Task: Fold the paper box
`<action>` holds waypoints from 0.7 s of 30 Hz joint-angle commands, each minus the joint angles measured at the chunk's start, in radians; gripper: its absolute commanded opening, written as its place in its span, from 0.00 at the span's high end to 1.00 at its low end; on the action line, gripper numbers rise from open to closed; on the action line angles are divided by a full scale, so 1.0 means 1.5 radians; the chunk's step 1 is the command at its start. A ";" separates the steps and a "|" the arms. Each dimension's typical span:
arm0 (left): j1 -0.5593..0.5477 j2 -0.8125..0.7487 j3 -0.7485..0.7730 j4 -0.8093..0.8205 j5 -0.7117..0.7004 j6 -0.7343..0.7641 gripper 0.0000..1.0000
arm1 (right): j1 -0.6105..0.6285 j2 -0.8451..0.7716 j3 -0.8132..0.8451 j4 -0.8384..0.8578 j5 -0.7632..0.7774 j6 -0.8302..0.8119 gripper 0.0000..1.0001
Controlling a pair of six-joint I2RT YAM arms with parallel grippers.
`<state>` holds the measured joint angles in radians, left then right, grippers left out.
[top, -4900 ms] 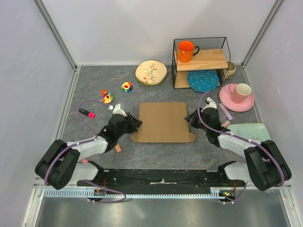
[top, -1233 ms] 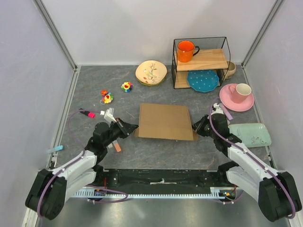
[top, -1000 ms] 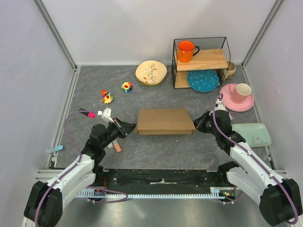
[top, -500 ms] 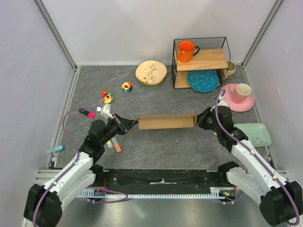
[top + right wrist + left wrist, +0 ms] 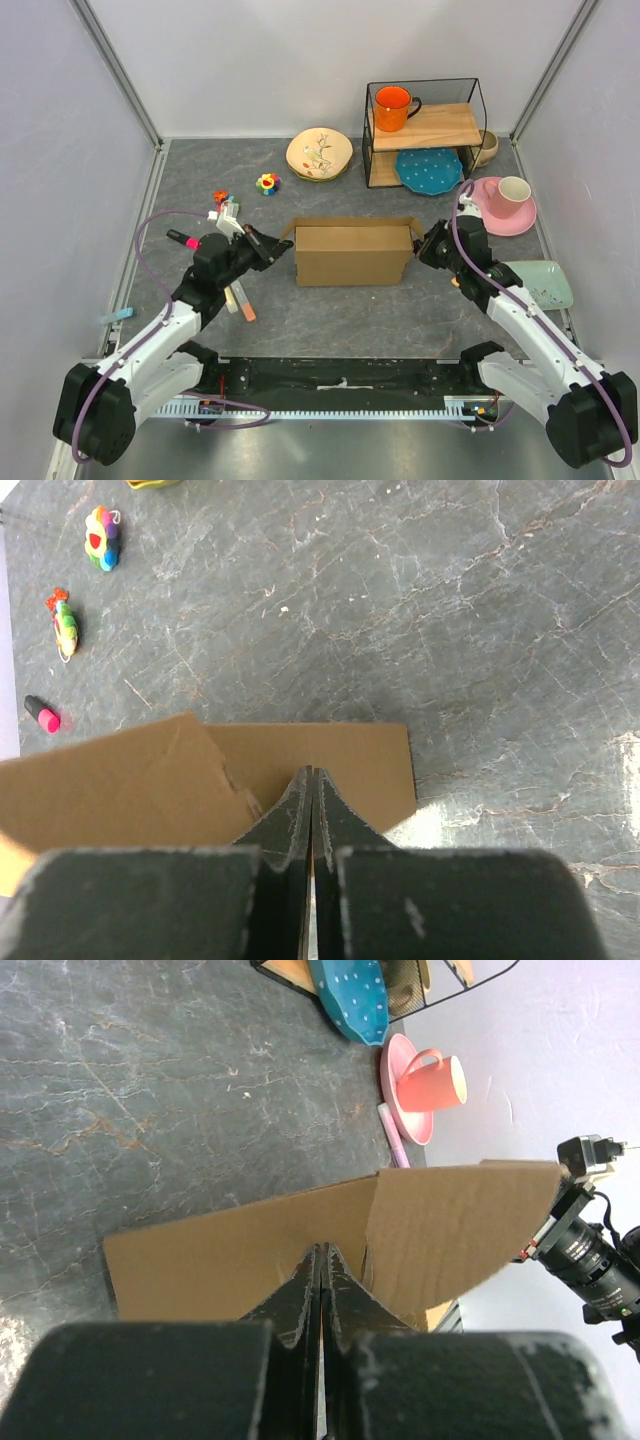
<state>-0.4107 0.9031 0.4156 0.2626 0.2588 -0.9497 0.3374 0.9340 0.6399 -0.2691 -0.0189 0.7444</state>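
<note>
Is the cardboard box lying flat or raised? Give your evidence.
Raised: the paper box stands upright, its ends pinched by the left gripper and right gripper.

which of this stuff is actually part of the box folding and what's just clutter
Part of the job: cardboard box, left gripper and right gripper, each pinching one end.

Just lying about: wire shelf, orange mug, blue plate, flowered plate, pink cup, green dish, pink marker, toy flowers.

White shells cover the left arm (image 5: pixel 165 330) and right arm (image 5: pixel 525 320) between black joints. Behind the black, tapered left gripper (image 5: pixel 320 1257) and right gripper (image 5: pixel 312 777), purple cables loop.
</note>
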 commanded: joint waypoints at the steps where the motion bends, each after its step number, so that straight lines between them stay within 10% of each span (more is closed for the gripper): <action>1: -0.008 -0.003 -0.023 0.029 0.020 0.013 0.98 | 0.011 -0.024 -0.040 0.065 -0.053 0.008 1.00; 11: -0.007 -0.058 -0.051 -0.080 -0.056 0.038 0.94 | 0.011 -0.098 -0.074 -0.004 -0.003 -0.037 0.99; 21: -0.007 -0.130 0.019 -0.323 -0.236 0.068 0.80 | 0.011 -0.121 0.048 -0.192 0.170 -0.105 0.72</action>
<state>-0.4213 0.7486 0.3653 -0.0399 0.0460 -0.9039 0.3519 0.7837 0.5880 -0.4393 0.0906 0.6422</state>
